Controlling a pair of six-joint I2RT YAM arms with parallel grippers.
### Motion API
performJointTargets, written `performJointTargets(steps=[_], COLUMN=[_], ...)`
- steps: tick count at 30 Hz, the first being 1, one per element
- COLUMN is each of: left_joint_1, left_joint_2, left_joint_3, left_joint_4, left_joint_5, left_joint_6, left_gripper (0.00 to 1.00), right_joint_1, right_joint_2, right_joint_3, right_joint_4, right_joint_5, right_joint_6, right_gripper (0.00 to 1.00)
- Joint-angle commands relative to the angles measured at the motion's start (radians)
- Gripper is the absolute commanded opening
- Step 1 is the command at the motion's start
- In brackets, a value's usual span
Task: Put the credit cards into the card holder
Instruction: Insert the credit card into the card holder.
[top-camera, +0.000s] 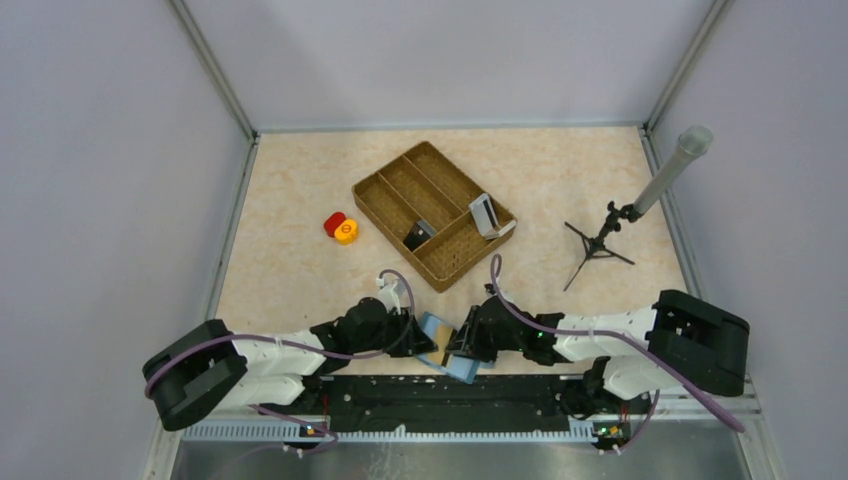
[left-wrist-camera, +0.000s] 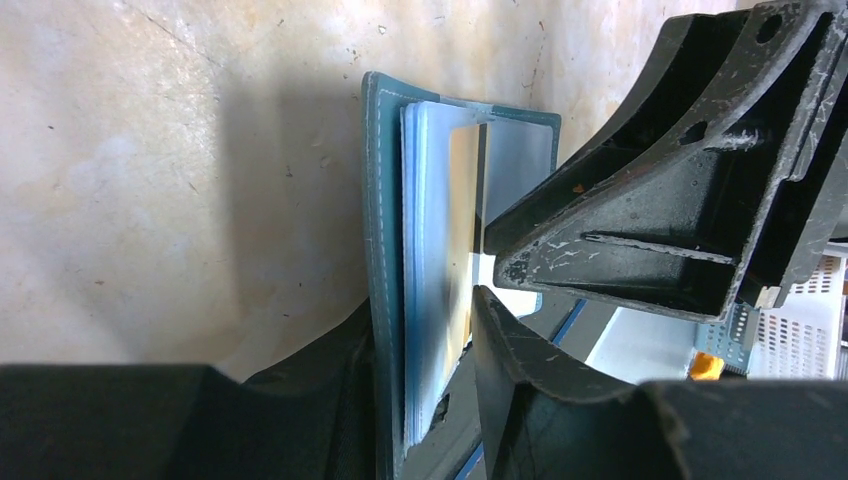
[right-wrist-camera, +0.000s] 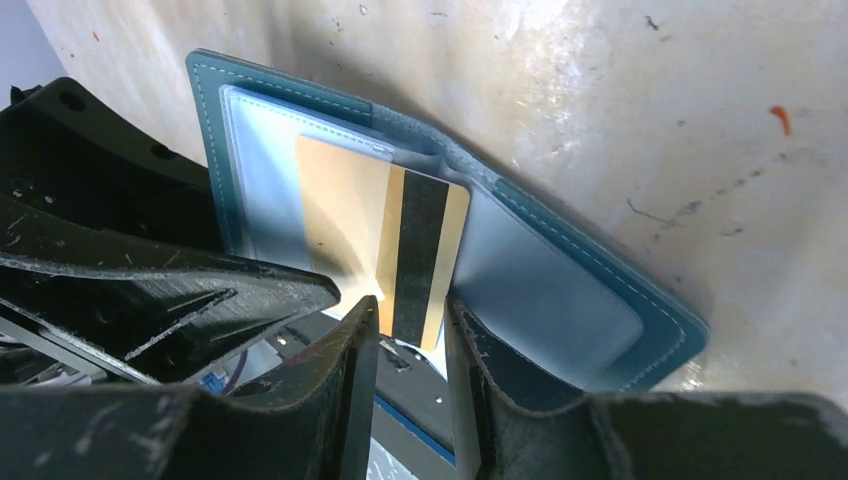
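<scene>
The teal-blue card holder (top-camera: 436, 328) stands open on edge at the table's near edge, between my two grippers. My left gripper (left-wrist-camera: 422, 300) is part open around one leaf of the card holder (left-wrist-camera: 375, 200), one finger on the cover and the other against the pale inner panels. A tan credit card (right-wrist-camera: 350, 210) with a black stripe sits partly inside a slot of the card holder (right-wrist-camera: 560, 290). My right gripper (right-wrist-camera: 412, 315) is open, its fingers standing apart on either side of that card's lower end. A pale grey-white card (top-camera: 484, 215) leans in the woven tray.
The brown woven divided tray (top-camera: 400, 185) lies mid-table with a dark flat piece (top-camera: 418, 235) in one compartment. Red and yellow round pieces (top-camera: 340, 228) sit to its left. A black tripod with a grey tube (top-camera: 600, 240) stands at the right.
</scene>
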Motion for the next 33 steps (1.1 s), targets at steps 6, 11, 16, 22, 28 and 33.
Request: performJointTargets(steps=[6, 11, 16, 22, 28, 33], left_joint_1=[-0.003, -0.004, -0.004, -0.004, -0.004, -0.004], left_joint_2=[0.012, 0.013, 0.012, 0.016, 0.021, 0.020], left_joint_3=[-0.013, -0.013, -0.012, -0.010, -0.010, -0.010], left_joint_4=[-0.059, -0.065, -0.068, -0.075, -0.069, -0.069], left_joint_5=[-0.024, -0.027, -0.031, -0.035, -0.030, -0.033], left_joint_6=[0.018, 0.016, 0.014, 0.014, 0.016, 0.013], left_gripper=[0.41, 0.41, 0.41, 0.41, 0.41, 0.40], right_joint_1=[0.013, 0.014, 0.013, 0.013, 0.014, 0.013], right_joint_2=[0.073, 0.082, 0.057, 0.046, 0.067, 0.067], right_joint_3=[0.009, 0.021, 0.009, 0.011, 0.017, 0.020], right_joint_4=[0.103, 0.128, 0.163, 0.200, 0.228, 0.268], right_joint_5=[-0.002, 0.007, 0.032, 0.058, 0.052, 0.042], right_joint_6=[0.005, -0.007, -0.010, -0.025, -0.028, -0.017], right_gripper=[0.30, 0.30, 0.30, 0.30, 0.29, 0.27])
